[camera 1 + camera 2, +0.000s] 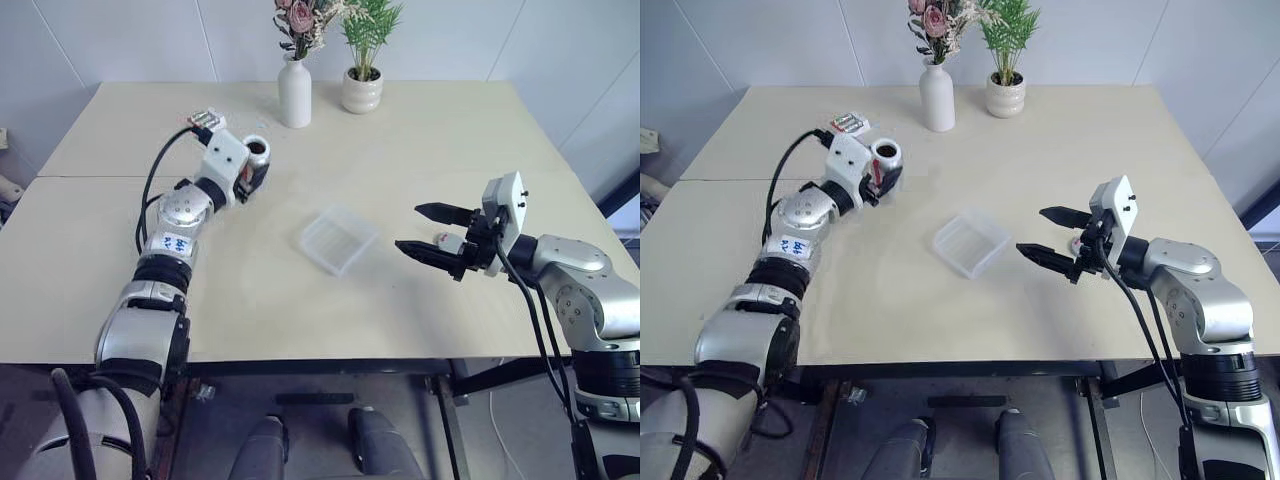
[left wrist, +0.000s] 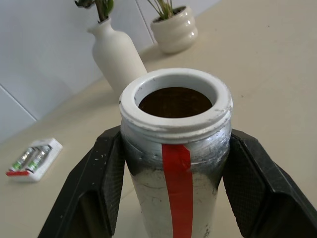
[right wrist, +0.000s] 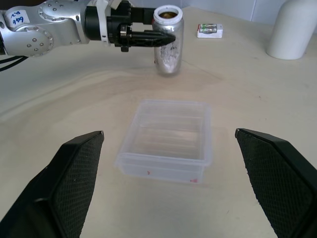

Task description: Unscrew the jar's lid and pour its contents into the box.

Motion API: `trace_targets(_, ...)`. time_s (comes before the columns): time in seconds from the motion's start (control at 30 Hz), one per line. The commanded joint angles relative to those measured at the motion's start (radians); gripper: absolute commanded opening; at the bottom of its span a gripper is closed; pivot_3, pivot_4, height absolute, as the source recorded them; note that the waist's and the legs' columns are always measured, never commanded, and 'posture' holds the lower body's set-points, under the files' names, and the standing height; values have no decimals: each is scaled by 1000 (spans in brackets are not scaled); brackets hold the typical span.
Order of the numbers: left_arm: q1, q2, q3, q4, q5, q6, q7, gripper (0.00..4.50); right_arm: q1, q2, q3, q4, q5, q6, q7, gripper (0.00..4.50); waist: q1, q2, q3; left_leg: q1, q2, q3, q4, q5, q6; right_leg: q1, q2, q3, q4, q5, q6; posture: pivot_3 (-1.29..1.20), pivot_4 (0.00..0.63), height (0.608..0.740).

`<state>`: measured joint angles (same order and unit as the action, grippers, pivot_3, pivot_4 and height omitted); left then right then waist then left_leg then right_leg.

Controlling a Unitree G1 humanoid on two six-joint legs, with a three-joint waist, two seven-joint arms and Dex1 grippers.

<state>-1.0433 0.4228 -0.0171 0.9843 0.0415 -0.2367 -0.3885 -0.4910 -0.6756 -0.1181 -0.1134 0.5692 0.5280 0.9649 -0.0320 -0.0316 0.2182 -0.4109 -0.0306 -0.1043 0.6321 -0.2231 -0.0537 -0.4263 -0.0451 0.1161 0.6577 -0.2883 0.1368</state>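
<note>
The jar (image 2: 176, 163), silver with a red stripe down its side, stands upright in the upper left of the head views, its white threaded mouth open and dark brown contents (image 2: 174, 101) visible inside. The box (image 1: 337, 239), shallow frosty clear plastic, lies open at mid-frame, turned cornerwise.

I see the box (image 1: 337, 240) mid-worktop (image 1: 420, 140). The jar (image 1: 257, 158) stands upright to its far left, in my left hand (image 1: 250, 175). Behind the jar lies the battery pack (image 1: 203, 121); vase (image 1: 294, 92) and plant pot (image 1: 361, 90) stand at the far edge.
</note>
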Motion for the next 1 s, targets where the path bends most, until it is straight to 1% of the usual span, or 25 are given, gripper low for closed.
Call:
trace_targets(0.03, 43, -15, 12, -183, -32, 78, -28, 2460, 16, -12, -14, -52, -3, -9, -12, 4485, 2, 0, 0, 0, 0, 0, 0, 0, 0, 0, 0, 0, 0, 0, 0, 0, 150, 740)
trace_targets(0.13, 89, -15, -1, -276, -18, 89, -47, 2460, 24, -21, -3, -53, -22, -19, -8, 4485, 0, 0, 0, 1, 0, 0, 0, 0, 0, 1, 0, 0, 0, 0, 0, 0, 150, 740)
trace_targets(0.23, 108, -7, -18, -316, 20, 94, -32, 2460, 28, -22, 5, -50, -41, -30, -4, 4485, 0, 0, 0, 3, 0, 0, 0, 0, 0, 2, 0, 0, 0, 0, -1, 0, 150, 740)
trace_targets(0.4, 69, -13, -20, -278, 76, 60, 61, 2460, 35, -15, 8, -55, -46, -26, -7, 4485, 1, 0, 0, 5, 0, 0, 0, 1, -1, 4, 0, 0, 0, 1, -1, 0, 150, 740)
trace_targets(0.5, 40, -37, -16, -246, 91, 66, 119, 2460, 41, -15, 10, -57, -49, -29, -9, 4485, 3, 0, 0, 5, 0, 0, 0, 1, -1, 5, 0, 0, -1, 1, -1, 0, 150, 740)
trace_targets(0.6, 9, -42, -33, -204, 138, 27, 197, 2460, 45, -13, 4, -64, -46, -26, -17, 4485, 3, 0, 0, 5, 0, 0, 0, 1, -1, 6, 0, 0, -3, 1, 0, 0, 150, 740)
trace_targets(0.7, -66, 5, -149, -153, 330, -85, 338, 2460, 49, -11, 2, -62, -49, -28, -21, 4485, 2, 0, 0, 5, 0, 0, -1, 1, -1, 6, 0, 0, -4, 1, 0, 0, 150, 740)
trace_targets(0.73, -104, 32, -225, -144, 450, -119, 432, 2460, 52, -8, 0, -63, -48, -29, -24, 4485, 2, 0, 0, 5, 0, 0, -1, 1, -1, 5, 0, 0, -4, 1, 0, 0, 150, 740)
trace_targets(0.83, -222, 93, -464, -158, 834, -146, 798, 2460, 54, 5, 2, -63, -48, -33, -36, 4485, 3, -1, 0, 4, 0, 0, -2, 1, -1, 5, 0, 0, -6, 2, 1, 0, 150, 740)
trace_targets(0.9, -265, 113, -592, -182, 1025, -152, 1024, 2460, 54, 14, 2, -63, -49, -36, -45, 4485, 4, -1, 0, 4, -1, 0, -2, 1, 0, 6, -1, 0, -8, 2, 2, 0, 150, 740)
trace_targets(0.93, -279, 114, -646, -179, 1096, -144, 1106, 2460, 56, 17, 1, -66, -48, -38, -47, 4485, 4, 0, 0, 4, -1, 0, -3, 0, 0, 8, -1, 0, -10, 2, 2, 0, 150, 740)
trace_targets(1.0, -298, 106, -718, -139, 1181, -136, 1227, 2460, 51, 28, 2, -65, -47, -40, -57, 4485, 3, 0, 0, 6, -1, 0, -3, -1, 2, 12, -1, 0, -15, 2, 4, 0, 150, 740)
